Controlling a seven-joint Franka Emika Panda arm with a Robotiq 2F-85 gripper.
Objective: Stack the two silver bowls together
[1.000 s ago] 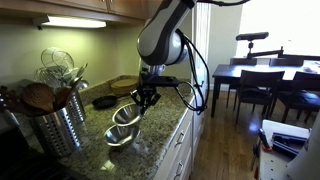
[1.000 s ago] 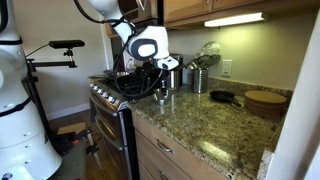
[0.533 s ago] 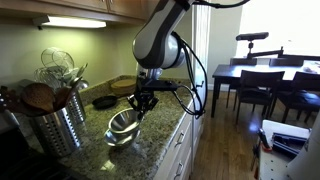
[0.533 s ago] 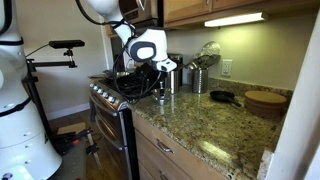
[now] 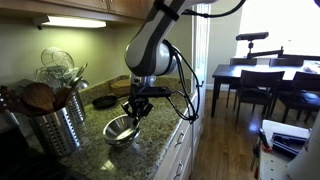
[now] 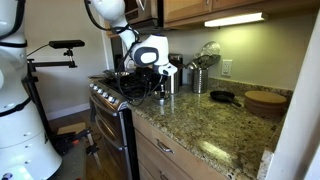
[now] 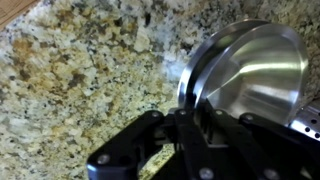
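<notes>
In an exterior view the two silver bowls [image 5: 120, 129] sit one inside the other on the granite counter. My gripper [image 5: 137, 106] stands just above their right rim. In the wrist view the upper silver bowl [image 7: 258, 72] lies nested in the lower silver bowl, whose rim [image 7: 193, 68] shows as a second edge beside it. My gripper [image 7: 190, 122] is shut on the rim of the upper bowl, one finger inside and one outside. In the exterior view from the stove side my gripper [image 6: 158, 90] hides the bowls.
A ribbed steel utensil canister [image 5: 52, 122] with whisks stands close to the bowls; it also shows at the back wall [image 6: 200, 79]. A dark flat pan [image 5: 104, 101] [image 6: 224, 97] lies behind. A stove [image 6: 108, 93] borders the counter. The counter edge [image 5: 165, 135] is near.
My gripper has moved down and towards the canister with the held bowl. That bowl now rests inside the bowl that lay on the counter.
</notes>
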